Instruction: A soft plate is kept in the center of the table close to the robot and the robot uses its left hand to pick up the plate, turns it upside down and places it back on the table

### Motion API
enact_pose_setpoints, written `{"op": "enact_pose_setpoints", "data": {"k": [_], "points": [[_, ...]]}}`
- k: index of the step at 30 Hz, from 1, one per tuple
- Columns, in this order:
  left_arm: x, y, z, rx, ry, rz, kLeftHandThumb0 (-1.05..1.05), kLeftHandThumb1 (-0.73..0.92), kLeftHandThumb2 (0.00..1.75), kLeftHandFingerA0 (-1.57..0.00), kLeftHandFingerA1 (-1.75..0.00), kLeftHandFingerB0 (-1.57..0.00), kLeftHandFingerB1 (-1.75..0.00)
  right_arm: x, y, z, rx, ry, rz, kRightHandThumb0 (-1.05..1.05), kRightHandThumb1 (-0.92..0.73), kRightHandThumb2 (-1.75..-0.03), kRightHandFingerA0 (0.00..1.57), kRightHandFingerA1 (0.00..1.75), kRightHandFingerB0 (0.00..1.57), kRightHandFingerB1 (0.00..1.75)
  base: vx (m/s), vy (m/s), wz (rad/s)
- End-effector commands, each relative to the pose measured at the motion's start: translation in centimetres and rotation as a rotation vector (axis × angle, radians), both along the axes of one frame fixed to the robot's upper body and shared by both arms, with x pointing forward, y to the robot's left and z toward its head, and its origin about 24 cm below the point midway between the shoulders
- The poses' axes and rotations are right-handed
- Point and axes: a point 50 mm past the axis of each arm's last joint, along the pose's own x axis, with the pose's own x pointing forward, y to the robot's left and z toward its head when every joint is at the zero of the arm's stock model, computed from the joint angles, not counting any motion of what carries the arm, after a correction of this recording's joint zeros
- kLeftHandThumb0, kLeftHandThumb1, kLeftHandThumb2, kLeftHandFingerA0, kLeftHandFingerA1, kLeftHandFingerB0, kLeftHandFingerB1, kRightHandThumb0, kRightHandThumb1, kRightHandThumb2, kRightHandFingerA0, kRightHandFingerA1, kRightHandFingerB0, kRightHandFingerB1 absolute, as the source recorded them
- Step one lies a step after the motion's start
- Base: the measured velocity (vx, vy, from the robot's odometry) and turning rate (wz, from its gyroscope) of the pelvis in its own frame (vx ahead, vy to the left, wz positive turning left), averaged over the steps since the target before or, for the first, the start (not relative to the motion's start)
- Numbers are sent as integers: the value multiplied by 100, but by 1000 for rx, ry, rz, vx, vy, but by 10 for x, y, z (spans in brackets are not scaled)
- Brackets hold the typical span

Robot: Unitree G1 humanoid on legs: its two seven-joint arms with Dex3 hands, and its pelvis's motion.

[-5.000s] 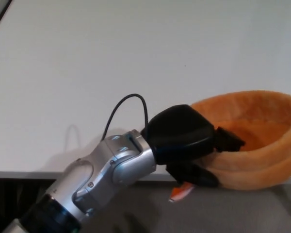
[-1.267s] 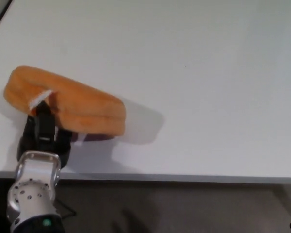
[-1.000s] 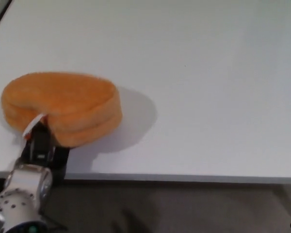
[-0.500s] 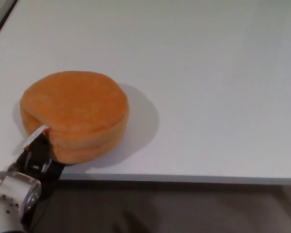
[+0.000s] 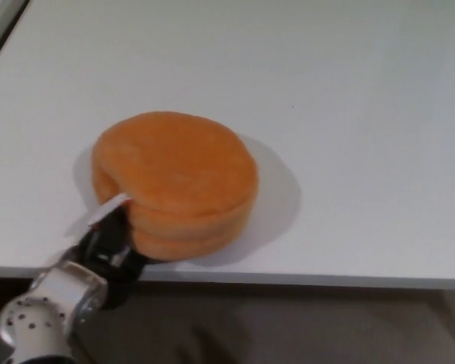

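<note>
While the soft orange plate (image 5: pixel 176 179) sits upside down with its flat base facing up, it is held above the white tabletop (image 5: pixel 341 98) near the front edge, toward the front-left corner. Looks round from above, so no real long axis; a stacked double rim shows on its near side. Small white tag (image 5: pixel 98 215) sticks out at its front-left rim.

Left hand (image 5: pixel 112 250) is at that same front-left rim, coming up from below the tabletop's front edge, silver wrist (image 5: pixel 42 315) trailing toward the bottom-left. Black fingers (image 5: pixel 114 231) are closed on the plate's near rim right under the tag, so the hand grips the plate. Plate lies up and to the right of the hand, away from the front edge. Right hand not in view; left is the only one near.

Judgement: flip is done and the plate is still being carried above the tabletop, shadow spread well out from its right side. Remaining step is likely moving the plate further in from the front edge and setting it down, before letting go. Risk: soft rim or tag snags on the fingers and drags the plate toward the edge.
</note>
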Motion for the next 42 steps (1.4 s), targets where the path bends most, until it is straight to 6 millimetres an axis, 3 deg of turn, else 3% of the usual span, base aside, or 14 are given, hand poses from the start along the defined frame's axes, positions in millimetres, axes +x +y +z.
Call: {"op": "enact_pose_setpoints", "data": {"k": [1, 4, 5, 12, 13, 23, 35, 36, 37, 38, 39, 40, 41, 42], "points": [[7, -24, 16, 13, -10, -159, -31, 69, 61, -97, -175, -58, -157, 0, -5, 1, -1, 4, -17, -78, -88, -67, 49, 43, 27, 34, 0, 0, 0], [12, -37, 25, 27, -43, -194, -31, 70, 60, -98, -175, -54, -153, 0, -5, 2, -1, -2, -14, -78, -88, -67, 49, 43, 27, 33, 0, 0, 0], [14, -45, 28, 21, -54, -207, -31, 70, 61, -98, -175, -49, -128, 1, -5, 2, -6, -1, -11, -78, -89, -67, 48, 43, 27, 33, 0, 0, 0], [15, -67, 32, 29, -69, -255, -28, 69, 60, -92, -175, -50, -147, 2, -4, 3, -11, -7, -12, -77, -89, -67, 49, 44, 28, 35, 0, 0, 0], [15, -73, 32, 37, -64, -266, -43, 52, 89, -123, -146, -71, -116, 3, -5, 4, -14, -8, -10, -77, -89, -67, 48, 44, 27, 34, 0, 0, 0], [16, -68, 34, 45, -62, -245, -46, 54, 89, -122, -147, -61, -112, 3, -5, 4, -13, -11, -11, -78, -89, -67, 49, 43, 28, 34, 0, 0, 0], [18, -61, 35, 85, -78, -222, -51, 52, 88, -121, -147, -82, -125, 5, -4, 5, -1, -10, -13, -79, -88, -67, 48, 44, 27, 35, 0, 0, 0], [17, -61, 35, 92, -90, -230, -51, 74, 62, -81, -175, -57, -155, 5, -4, 5, -2, -12, -12, -79, -88, -67, 48, 44, 27, 35, 0, 0, 0], [17, -61, 36, 98, -105, -244, -51, 74, 62, -81, -175, -57, -155, 5, -5, 5, -4, -14, -11, -79, -88, -67, 48, 44, 27, 35, 0, 0, 0], [16, -60, 36, 104, -160, -325, -71, 80, 67, -53, -163, -39, -146, 5, -5, 5, -12, -18, -10, -79, -89, -67, 49, 44, 28, 35, 0, 0, 0], [15, -59, 36, 101, -163, -330, -79, 65, 104, -59, -115, -59, -107, 5, -5, 5, -10, -17, -9, -79, -89, -67, 48, 44, 27, 35, 0, 0, 0], [15, -59, 36, 96, -159, -324, -79, 65, 104, -59, -115, -59, -107, 5, -5, 5, -5, -13, -8, -79, -89, -67, 48, 44, 27, 35, 0, 0, 0], [15, -59, 36, 100, -161, -327, -78, 78, 66, -38, -133, -41, -116, 5, -5, 5, -4, -12, -9, -79, -88, -67, 48, 44, 28, 35, 0, 0, 0], [14, -58, 36, 99, -167, -333, -83, 81, 64, -31, -108, -29, -71, 5, -5, 5, -3, -13, -10, -79, -88, -67, 49, 45, 28, 35, 0, 0, 0]]}}
